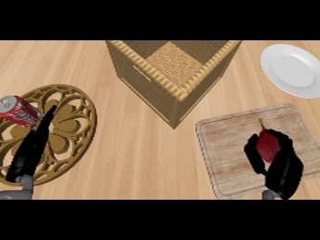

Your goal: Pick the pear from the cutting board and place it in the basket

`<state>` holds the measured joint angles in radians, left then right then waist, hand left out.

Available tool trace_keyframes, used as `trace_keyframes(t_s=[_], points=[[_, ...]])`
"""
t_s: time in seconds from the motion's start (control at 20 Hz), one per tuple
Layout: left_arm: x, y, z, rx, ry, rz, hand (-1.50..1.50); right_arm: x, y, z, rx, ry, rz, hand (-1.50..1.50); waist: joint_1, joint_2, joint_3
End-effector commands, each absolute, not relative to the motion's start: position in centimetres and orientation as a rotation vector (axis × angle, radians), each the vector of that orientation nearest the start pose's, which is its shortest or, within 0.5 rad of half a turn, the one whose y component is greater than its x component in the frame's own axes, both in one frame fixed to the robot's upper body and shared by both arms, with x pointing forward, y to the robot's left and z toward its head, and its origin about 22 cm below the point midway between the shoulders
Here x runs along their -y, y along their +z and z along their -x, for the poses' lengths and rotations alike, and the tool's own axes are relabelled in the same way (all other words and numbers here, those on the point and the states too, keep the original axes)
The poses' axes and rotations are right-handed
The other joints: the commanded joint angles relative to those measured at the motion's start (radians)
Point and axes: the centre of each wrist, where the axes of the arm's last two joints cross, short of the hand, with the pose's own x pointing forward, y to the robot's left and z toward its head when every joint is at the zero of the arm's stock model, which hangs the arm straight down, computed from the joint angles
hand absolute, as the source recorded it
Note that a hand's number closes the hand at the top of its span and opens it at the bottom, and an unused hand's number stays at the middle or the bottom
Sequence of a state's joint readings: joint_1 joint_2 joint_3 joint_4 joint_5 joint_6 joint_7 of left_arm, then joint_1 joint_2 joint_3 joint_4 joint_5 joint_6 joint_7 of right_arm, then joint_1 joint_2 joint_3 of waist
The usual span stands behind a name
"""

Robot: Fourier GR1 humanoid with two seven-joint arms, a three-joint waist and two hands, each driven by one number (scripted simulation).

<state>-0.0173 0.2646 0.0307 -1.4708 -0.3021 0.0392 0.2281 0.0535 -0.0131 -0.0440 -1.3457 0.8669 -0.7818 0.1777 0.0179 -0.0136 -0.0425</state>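
**Pear grasped; transfer to the basket outstanding**

Left to right on the pale wooden table point(134, 154): one black left hand point(34, 145), fingers straight and holding nothing, shows over one round golden fretwork trivet point(72, 122), just beside one red drinks can point(17, 111). At centre stands one tall square woven wicker basket point(148, 91); the pear is not in it. At right, one pale rectangular wooden cutting board point(224, 140) bears one dark red pear point(268, 143) with a short stem. The black right hand point(284, 171) has its fingers point(250, 152) and thumb curled round the fruit. Whether the pear has cleared the board cannot be told. One round white plate point(295, 70) sits beyond. Judged stage: grasp made; lift, carry to the basket and release remain.
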Motion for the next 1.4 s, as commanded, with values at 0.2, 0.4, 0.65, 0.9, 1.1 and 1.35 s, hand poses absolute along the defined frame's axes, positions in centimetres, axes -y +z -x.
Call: trace_keyframes(t_s=[0.2, 0.4, 0.65, 0.9, 1.1, 1.35], points=[[-30.6, -0.4, -24.1, 1.173, -0.318, -0.514, 0.00, 24.2, -8.6, -19.3, 1.009, 0.162, 1.369, 1.50, -0.019, 0.022, 0.021], [-30.8, -0.9, -23.5, 1.148, -0.317, -0.517, 0.00, 24.0, -5.0, -21.8, 1.069, 0.135, 1.485, 1.50, -0.025, 0.009, 0.016], [-30.9, -0.5, -23.7, 1.150, -0.308, -0.523, 0.00, 21.9, -0.8, -23.7, 1.118, 0.147, 1.556, 1.50, -0.026, -0.003, 0.018], [-30.9, -0.9, -23.6, 1.130, -0.322, -0.489, 0.00, 18.4, 5.0, -25.6, 1.151, 0.164, 1.597, 1.50, -0.018, -0.006, 0.021], [-30.5, -1.3, -23.7, 1.127, -0.339, -0.487, 0.00, 14.4, 10.2, -26.0, 1.212, 0.112, 1.558, 1.50, 0.001, -0.012, 0.026], [-30.1, -0.9, -24.1, 1.155, -0.341, -0.486, 0.00, 10.2, 15.3, -25.9, 1.164, 0.126, 1.580, 1.50, 0.028, -0.007, 0.031]])
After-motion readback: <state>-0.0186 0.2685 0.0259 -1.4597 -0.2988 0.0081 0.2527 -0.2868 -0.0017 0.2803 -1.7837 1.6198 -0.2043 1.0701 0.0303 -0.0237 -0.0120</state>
